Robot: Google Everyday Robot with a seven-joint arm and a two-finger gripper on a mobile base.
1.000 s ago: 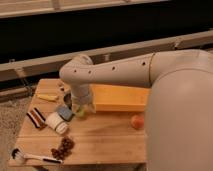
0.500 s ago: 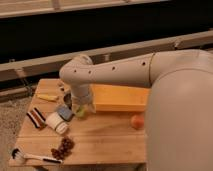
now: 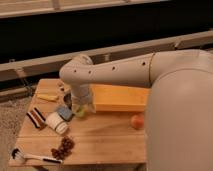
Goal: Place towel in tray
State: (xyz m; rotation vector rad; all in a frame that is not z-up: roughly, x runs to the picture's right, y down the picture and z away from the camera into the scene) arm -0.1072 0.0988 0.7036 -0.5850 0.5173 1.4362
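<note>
The white arm [image 3: 115, 75] reaches in from the right across the wooden tabletop [image 3: 100, 142] and bends down at its wrist. The claw [image 3: 79, 108] hangs well above the tabletop, just off the left end of the tray [image 3: 125, 97]. The wrist covers it from above, but it is partly open. Something pale green shows right beneath it. The tray is a long, flat, orange-yellow slab lying left to right along the far half of the tabletop. The towel [image 3: 36, 118], a small folded strip with dark, white and reddish stripes, lies flat near the left edge, well apart from the tray and not touched by the claw. Its long axis runs on a diagonal, from far-left to near-right. Just to its right lie a white cup [image 3: 57, 123] on its side and a blue thing [image 3: 64, 113]. A round orange fruit [image 3: 136, 121] sits in front of the tray's right part.
</note>
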